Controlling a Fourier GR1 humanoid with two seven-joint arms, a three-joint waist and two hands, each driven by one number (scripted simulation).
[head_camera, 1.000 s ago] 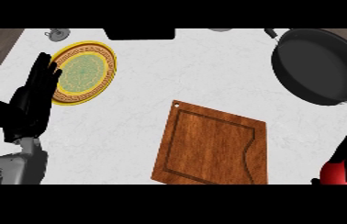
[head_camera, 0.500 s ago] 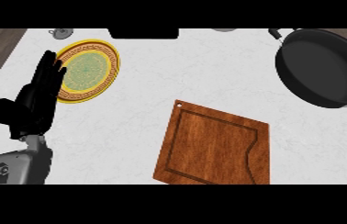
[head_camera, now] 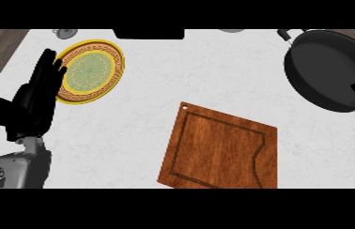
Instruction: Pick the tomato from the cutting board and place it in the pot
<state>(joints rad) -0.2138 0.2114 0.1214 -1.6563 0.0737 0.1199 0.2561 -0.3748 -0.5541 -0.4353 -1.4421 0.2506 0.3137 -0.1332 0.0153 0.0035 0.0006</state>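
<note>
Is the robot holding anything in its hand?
No. The left hand is open by the plate, holding nothing. The right hand is out of view but for a dark fingertip over the pot.

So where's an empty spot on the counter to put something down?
The widest bare patch lies between the yellow plate, the wooden cutting board and the black pot. The board's own top is bare too. It's crowded at the left, where the left hand rests against the plate's edge.

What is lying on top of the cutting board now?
Nothing shows on the cutting board: its wood is bare, with no tomato in view. The pot looks dark and empty where visible, but its right part is cut off.
</note>
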